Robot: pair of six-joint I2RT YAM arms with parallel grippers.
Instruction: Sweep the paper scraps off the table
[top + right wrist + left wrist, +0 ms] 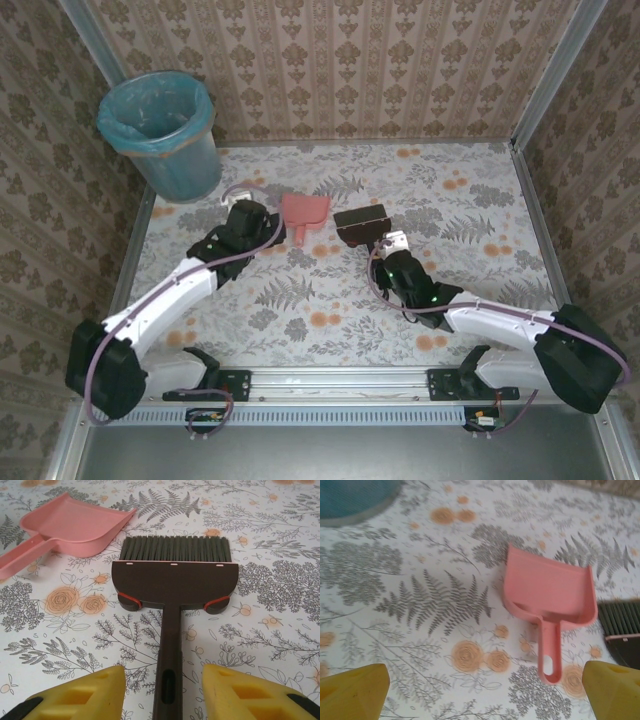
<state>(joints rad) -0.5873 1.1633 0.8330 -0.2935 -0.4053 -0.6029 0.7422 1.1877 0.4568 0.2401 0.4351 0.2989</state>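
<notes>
Right gripper (165,690) spread, fingers astride brush (175,580) handle, not clamped. Left gripper (485,690) spread too, near dustpan (550,595). Both tools flat on table (480,300), side by side. We judge sweeping either finished or unstarted. Where paper scraps lie, we cannot tell.

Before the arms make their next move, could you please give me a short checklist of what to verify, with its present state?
1. Right claw open, a finger on each side of the brush handle, not touching: ok.
2. Brush flat on the table, bristles pointing away from the claw: ok.
3. Left claw open: ok.
4. Left claw centred on the dustpan handle: not ok; the handle lies nearer one finger.
5. Dustpan lying flat, open side up: ok.
6. Where the paper scraps lie: cannot tell.
</notes>
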